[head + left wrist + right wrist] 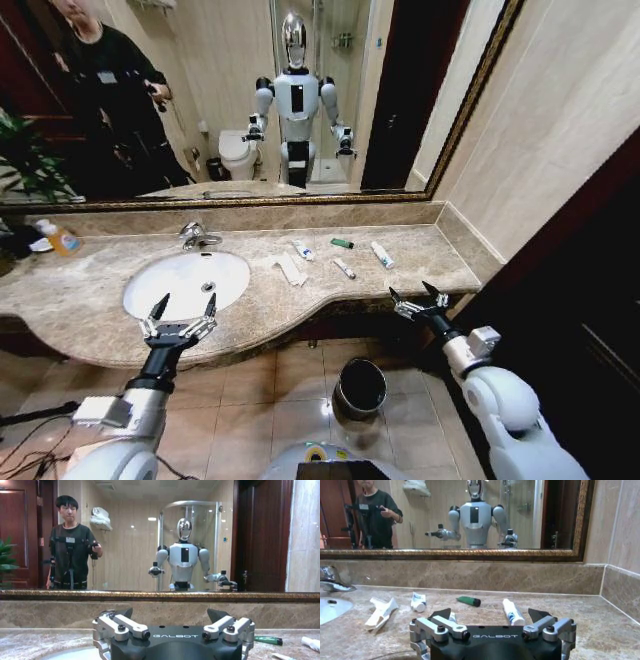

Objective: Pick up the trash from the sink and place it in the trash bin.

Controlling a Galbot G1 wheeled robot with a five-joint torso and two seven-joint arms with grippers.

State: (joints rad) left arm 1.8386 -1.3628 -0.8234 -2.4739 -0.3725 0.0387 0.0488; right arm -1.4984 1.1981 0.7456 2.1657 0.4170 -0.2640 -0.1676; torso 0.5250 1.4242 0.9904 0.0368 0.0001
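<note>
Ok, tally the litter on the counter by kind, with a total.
White tubes: 3
White paper strips: 1 crumpled bunch
Green piece: 1
Total: 5, all on the marble beside the sink, none inside it.

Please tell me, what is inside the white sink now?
The sink holds only its drain; no litter lies inside. The tubes, paper strips and green piece lie on the marble counter beside it.
</note>
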